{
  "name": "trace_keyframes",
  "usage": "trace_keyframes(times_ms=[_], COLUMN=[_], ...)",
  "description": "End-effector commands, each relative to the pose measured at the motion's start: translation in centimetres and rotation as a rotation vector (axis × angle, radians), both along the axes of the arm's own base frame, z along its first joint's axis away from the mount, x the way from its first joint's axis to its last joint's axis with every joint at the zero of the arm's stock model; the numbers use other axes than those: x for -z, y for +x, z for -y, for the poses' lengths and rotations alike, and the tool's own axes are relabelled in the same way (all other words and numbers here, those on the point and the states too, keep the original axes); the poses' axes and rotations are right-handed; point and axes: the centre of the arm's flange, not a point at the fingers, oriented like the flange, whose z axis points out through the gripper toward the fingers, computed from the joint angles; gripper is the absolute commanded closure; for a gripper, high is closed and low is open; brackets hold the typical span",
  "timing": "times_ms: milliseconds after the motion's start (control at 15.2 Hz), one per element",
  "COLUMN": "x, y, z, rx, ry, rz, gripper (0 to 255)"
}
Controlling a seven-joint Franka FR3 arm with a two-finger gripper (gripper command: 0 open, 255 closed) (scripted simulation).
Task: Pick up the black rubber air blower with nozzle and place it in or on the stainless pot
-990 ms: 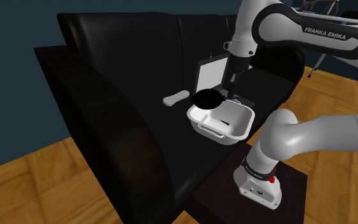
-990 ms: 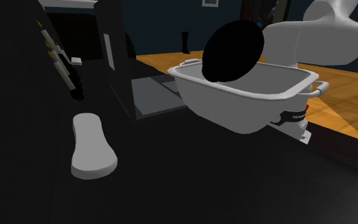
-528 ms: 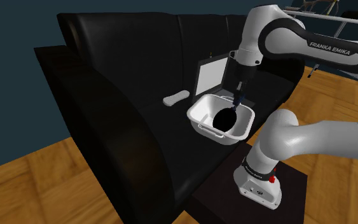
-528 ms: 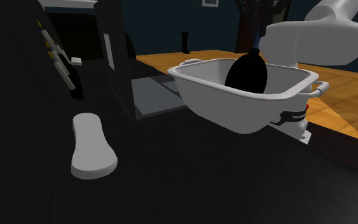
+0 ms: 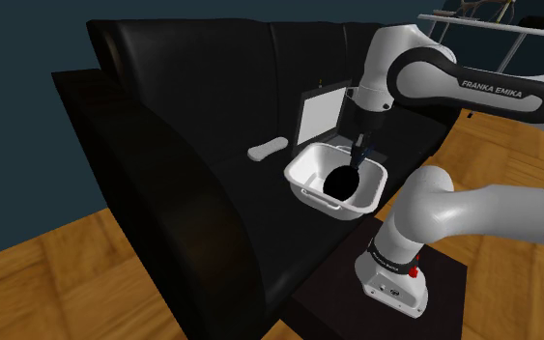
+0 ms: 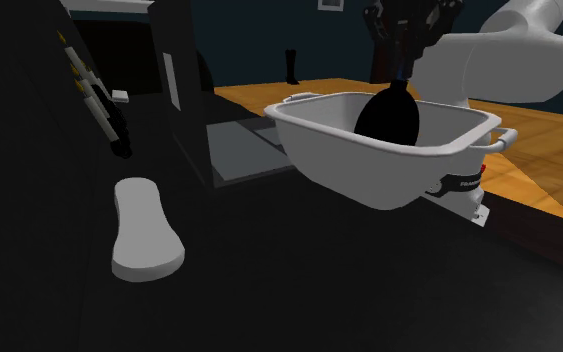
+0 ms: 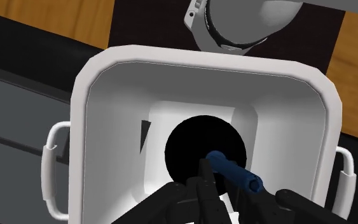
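Shoulder view: on the black sofa, a white oblong object and a grey panel lie just beyond the white pot. The gripper hangs directly above the pot. Second exterior view: the gripper, jaws apart, is above the black air blower, which stands inside the pot. Wrist view: the air blower rests on the floor of the pot, and its blue nozzle rises between the separated fingers.

Black-bulbed, blue-nozzled air blower, nozzle up, inside the white, rounded-square, two-handled pot
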Motion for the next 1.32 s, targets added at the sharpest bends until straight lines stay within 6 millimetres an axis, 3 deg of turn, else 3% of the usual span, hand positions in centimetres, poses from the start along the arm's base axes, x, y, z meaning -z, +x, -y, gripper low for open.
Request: trace_keyframes(times_ms=[0, 264, 330, 660, 924, 1254], x=[0.7, 0.7, 0.7, 0.7, -4.3, -4.3], y=[-0.1, -0.1, -0.1, -0.1, 0.3, 0.3], z=[-0.1, 0.0, -0.1, 0.0, 0.0, 0.0], rx=[-0.001, -0.001, -0.001, -0.001, -0.001, -0.001], ry=[0.002, 0.001, 0.001, 0.001, 0.001, 0.001], rz=[-0.014, -0.014, -0.014, -0.014, -0.014, -0.014], gripper=[255, 255, 0, 0, 0, 0])
